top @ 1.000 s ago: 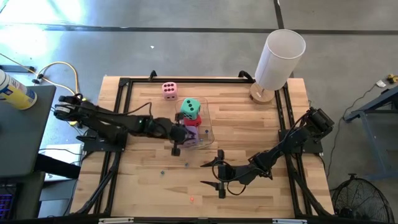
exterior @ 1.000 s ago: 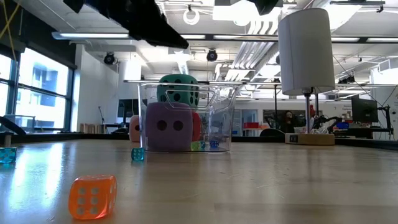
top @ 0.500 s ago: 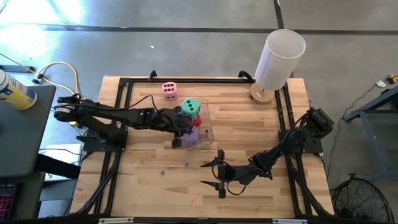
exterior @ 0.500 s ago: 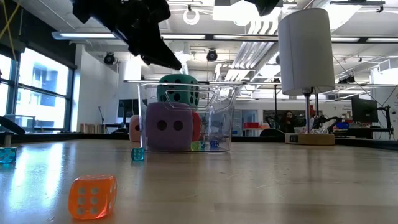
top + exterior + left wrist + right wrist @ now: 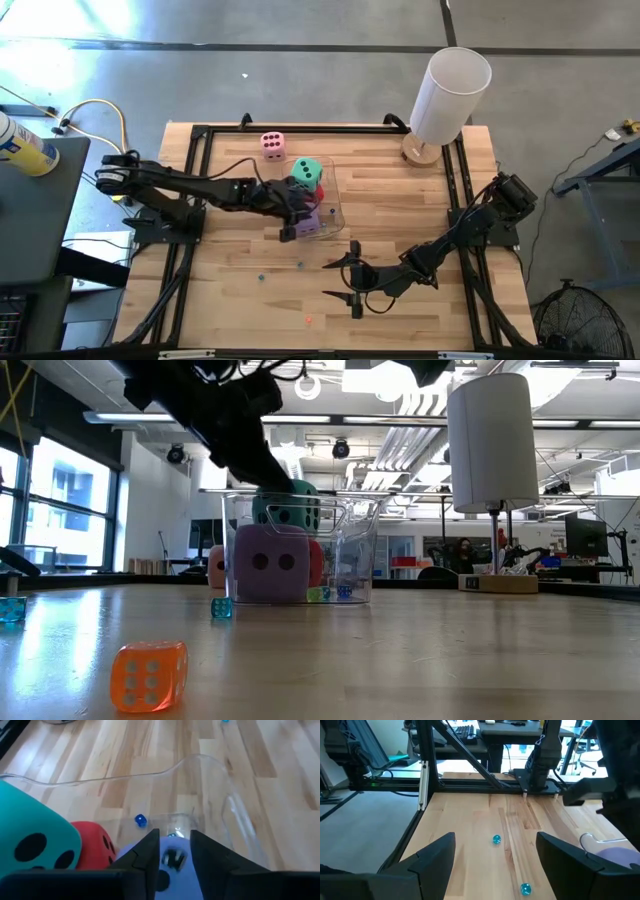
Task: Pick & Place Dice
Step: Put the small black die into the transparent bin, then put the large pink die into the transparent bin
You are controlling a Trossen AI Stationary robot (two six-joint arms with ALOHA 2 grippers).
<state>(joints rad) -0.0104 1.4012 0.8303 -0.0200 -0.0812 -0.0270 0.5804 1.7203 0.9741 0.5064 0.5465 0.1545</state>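
High view: left gripper [image 5: 291, 222] over clear bin [image 5: 334, 210] mid-surface; teal die [image 5: 307, 171] atop red die [image 5: 314, 192], purple die [image 5: 309, 219] beside them inside; pink die [image 5: 272, 145] alone on surface, apart from bin. Right gripper [image 5: 352, 281] idle, fingers spread wide, empty.

Low view: purple die [image 5: 270, 563] at bin's front wall.

Left wrist view: fingers narrowly parted, holding nothing, purple die [image 5: 172, 860] just beyond.

Judgement: foam-like cubes, light, squashy; grip opposite flat faces, gently.

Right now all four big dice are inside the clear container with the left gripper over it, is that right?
Not quite: only three are in the clear container, the teal die, red die and purple die. The high view shows the pink die outside on the table. The left gripper is over it.
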